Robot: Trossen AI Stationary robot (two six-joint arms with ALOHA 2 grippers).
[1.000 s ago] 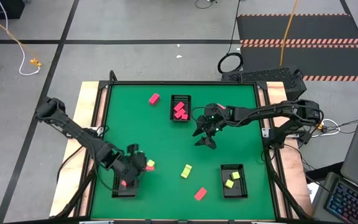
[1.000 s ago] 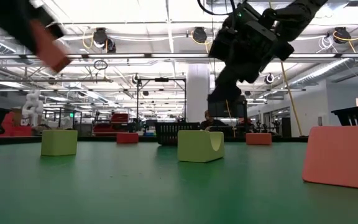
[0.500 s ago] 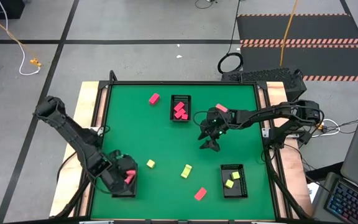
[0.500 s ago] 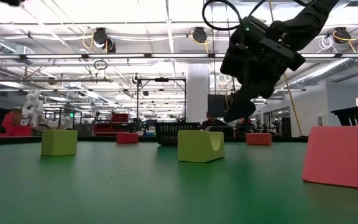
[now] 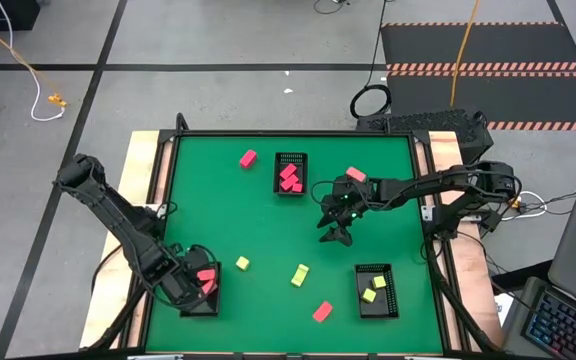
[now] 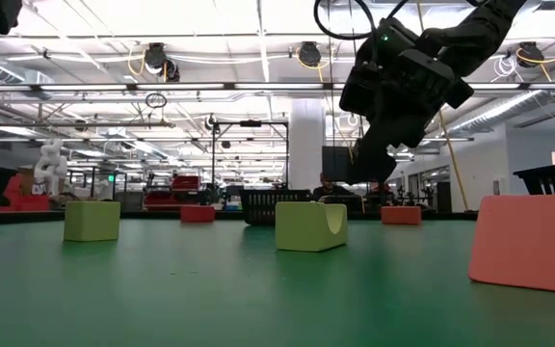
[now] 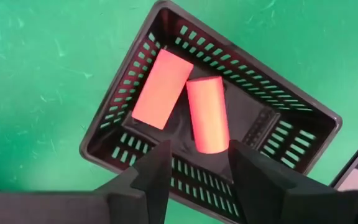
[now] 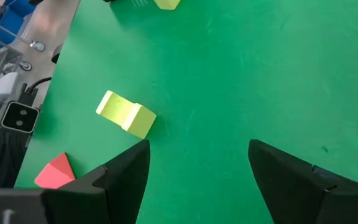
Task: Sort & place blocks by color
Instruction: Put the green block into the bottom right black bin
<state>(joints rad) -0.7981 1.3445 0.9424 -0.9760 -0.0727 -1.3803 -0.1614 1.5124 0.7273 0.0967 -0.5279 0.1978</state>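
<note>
My left gripper [image 5: 201, 284] [image 7: 197, 149] hangs open over the black mesh tray [image 5: 199, 305] [image 7: 104, 140] at the near-left corner. Two coral-red blocks lie in that tray: one flat [image 7: 162, 88], one [image 7: 207, 115] with its end below my fingertips. My right gripper [image 5: 335, 233] [image 8: 197, 168] is open above the table's middle, holding nothing. Loose on the green table lie two yellow-green blocks [image 5: 242, 263] [image 5: 300, 274], a coral-red block [image 5: 322, 311] and two magenta-pink blocks [image 5: 248, 158] [image 5: 356, 174]. My left gripper hovers above the end of the second coral-red block [image 7: 211, 146]. A gap shows between one finger [image 7: 160, 162] and the block. Whether the other finger [image 7: 244, 162] touches it, I cannot tell. The block rests in the tray.
A far-middle tray [image 5: 289, 186] holds magenta-pink blocks [image 5: 289, 176]. A near-right tray [image 5: 375, 305] holds yellow-green blocks [image 5: 373, 290]. A raised rim [image 5: 168, 180] borders the table. Open green surface lies between the trays. A laptop [image 5: 568, 320] sits off the table's right.
My left gripper carried a coral-red block from beside the tray toward the near-left corner and came down over the tray; that block now lies in the tray beside the first. My right gripper drifted slightly toward the near edge, staying open.
</note>
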